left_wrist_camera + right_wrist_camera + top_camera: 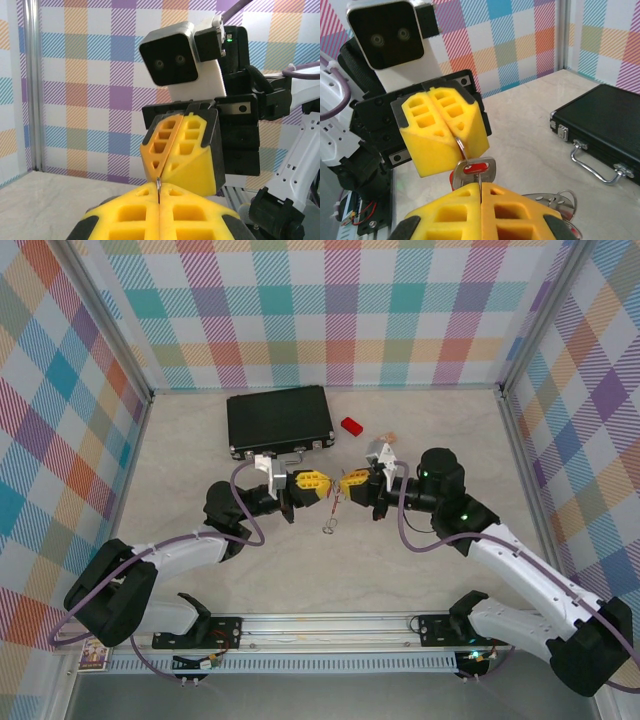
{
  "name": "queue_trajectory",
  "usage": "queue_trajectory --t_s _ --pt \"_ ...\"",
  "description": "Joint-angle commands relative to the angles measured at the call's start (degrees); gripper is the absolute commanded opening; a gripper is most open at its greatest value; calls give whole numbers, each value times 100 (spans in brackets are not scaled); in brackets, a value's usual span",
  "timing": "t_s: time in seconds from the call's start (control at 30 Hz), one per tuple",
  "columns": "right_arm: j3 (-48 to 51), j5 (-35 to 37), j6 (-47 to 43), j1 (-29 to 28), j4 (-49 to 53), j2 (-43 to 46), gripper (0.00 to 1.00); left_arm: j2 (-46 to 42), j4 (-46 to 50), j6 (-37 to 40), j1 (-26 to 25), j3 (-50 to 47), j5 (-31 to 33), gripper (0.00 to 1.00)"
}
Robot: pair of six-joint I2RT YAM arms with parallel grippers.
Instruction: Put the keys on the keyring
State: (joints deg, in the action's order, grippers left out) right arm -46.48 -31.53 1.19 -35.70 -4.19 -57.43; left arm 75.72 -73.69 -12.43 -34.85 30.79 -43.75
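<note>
**Silver loop and red-headed key meet between my claws**

From above, my left claw (312, 483) and right claw (352, 481) face each other nose to nose over the pale bench (190, 470), in front of the black case (280, 420) and the red block (351, 425). A speck of red sits in the gap between them. Just nearside of it is a thin silver shape that I take for the keyring (328, 528). It is too small to tell whether it dangles or lies on the bench.

Through my left wrist, my yellow fingers (125, 220) are pressed together with a sliver of metal (158, 187) standing up from the seam. My other claw sits close opposite.

Through my right wrist, the picture is clearer. My left claw is clamped on a wire loop (459, 148). My right claw is closed tight on the blade of a key (476, 168), whose red head is touching that loop. Silver hoop and small loops show low beside my right fingers.

I judge this the threading step for one key: loop and key head are together, but I cannot tell whether the wire has passed through the hole. I see no key clearly hanging on the hoop, so most of the job looks left to do.
</note>
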Motion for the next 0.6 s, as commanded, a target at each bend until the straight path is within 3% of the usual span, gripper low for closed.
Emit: queue_trajectory --t_s 0.0,0.33,0.57 --pt "-3 -289 -33 -24 -126 -43 0 89 -260 -109 -31 200 -190 0" --pt "103 129 -128 -24 -57 262 0 52 -169 644 -31 -54 103 0" --pt "137 108 -259 -22 -155 250 0 -38 319 706 -31 76 -236 0"
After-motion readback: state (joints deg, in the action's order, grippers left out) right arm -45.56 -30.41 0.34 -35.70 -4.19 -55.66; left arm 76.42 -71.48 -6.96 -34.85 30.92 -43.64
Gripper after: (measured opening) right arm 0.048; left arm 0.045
